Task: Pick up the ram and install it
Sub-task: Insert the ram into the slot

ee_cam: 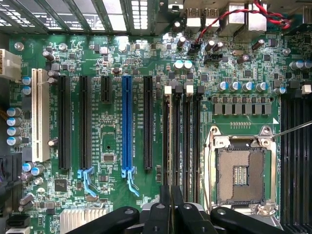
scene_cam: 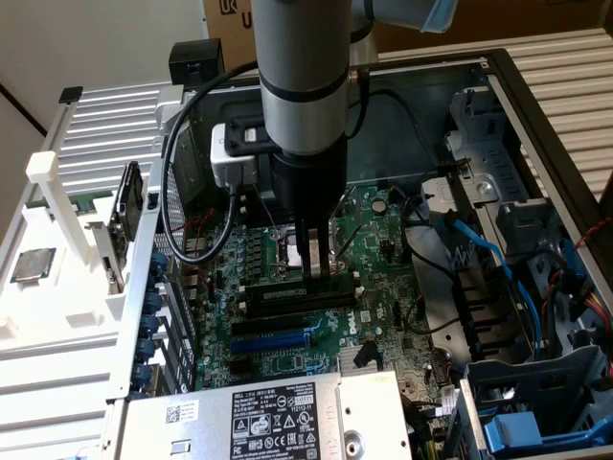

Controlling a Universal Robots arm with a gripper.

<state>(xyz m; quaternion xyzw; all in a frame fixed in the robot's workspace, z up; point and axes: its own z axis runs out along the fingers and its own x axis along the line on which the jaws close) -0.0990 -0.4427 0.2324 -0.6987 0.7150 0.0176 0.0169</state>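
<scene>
ram [scene_cam: 297, 293]: long, narrow, dark stick, standing on edge along a black slot mid-motherboard, its top edge pinched in the pincer [scene_cam: 314, 266].

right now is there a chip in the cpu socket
No, the cpu socket lies open, its bare contact field showing with no chip seated.

You have the motherboard [scene_cam: 375, 240] lying in the open case [scene_cam: 536, 105], with the power supply [scene_cam: 259, 422] at its near edge. The ram [scene_cam: 299, 294] sits along the memory slots [ee_cam: 187, 141] mid-board, the hand [scene_cam: 312, 261] directly above it and the processor socket [ee_cam: 241, 173] just beyond. Drive bays [scene_cam: 517, 216] stand at the exterior view's right
</scene>
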